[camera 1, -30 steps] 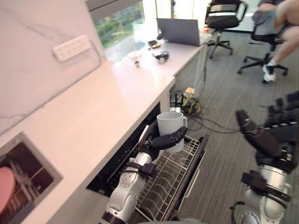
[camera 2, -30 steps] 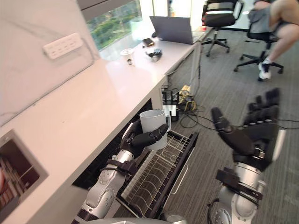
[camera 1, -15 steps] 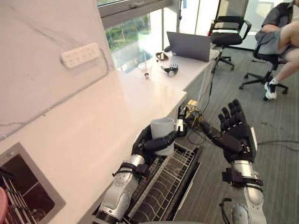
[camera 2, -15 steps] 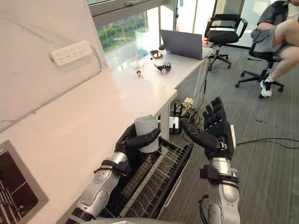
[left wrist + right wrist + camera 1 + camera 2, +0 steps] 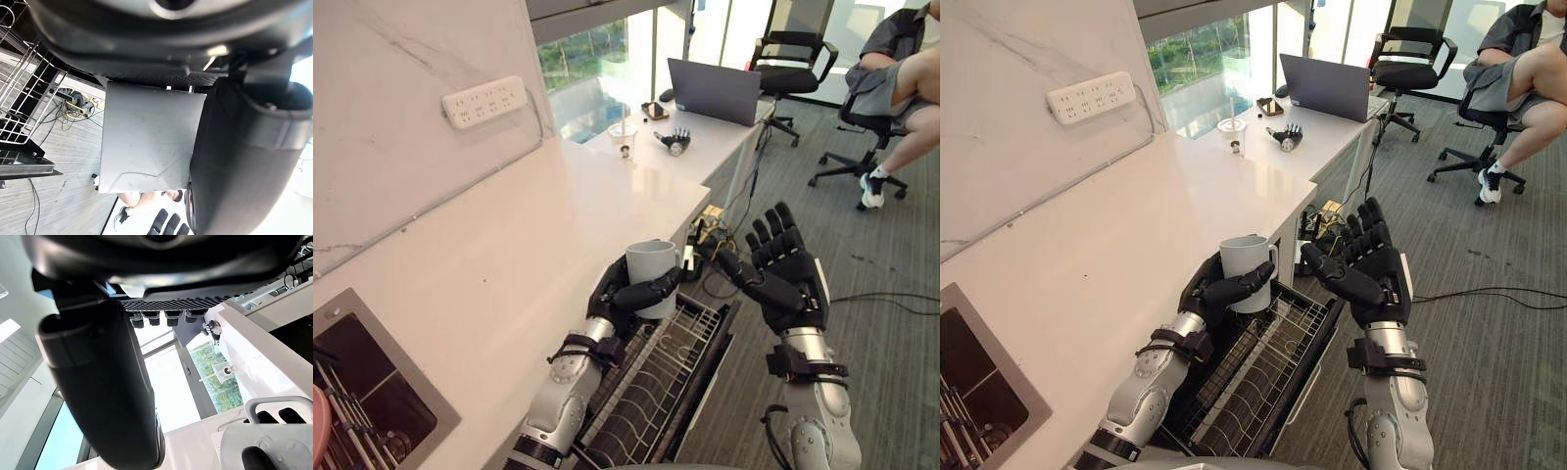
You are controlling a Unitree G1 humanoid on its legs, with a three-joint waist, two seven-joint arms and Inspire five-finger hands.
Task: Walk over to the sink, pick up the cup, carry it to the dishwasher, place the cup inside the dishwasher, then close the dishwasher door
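My left hand (image 5: 625, 296) curls fingers and thumb round the pale cup (image 5: 651, 262), held upright above the dishwasher's pulled-out wire rack (image 5: 651, 387) just off the surface's (image 5: 509, 264) front edge, while my right hand (image 5: 791, 284) hovers near it, fingers spread.

Pale cup (image 5: 1242, 257) gripped by left robot hand (image 5: 1205, 294) over dishwasher rack (image 5: 1253, 374); right robot hand (image 5: 1371, 279) fingers spread.

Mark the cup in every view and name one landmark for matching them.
Left eye view: cup at centre, over the dishwasher rack.
Right eye view: cup just left of centre.
Left wrist view: cup against the left hand.
Right wrist view: cup, handle showing, past the right hand.
Shared landmark: the left hand curled round it.
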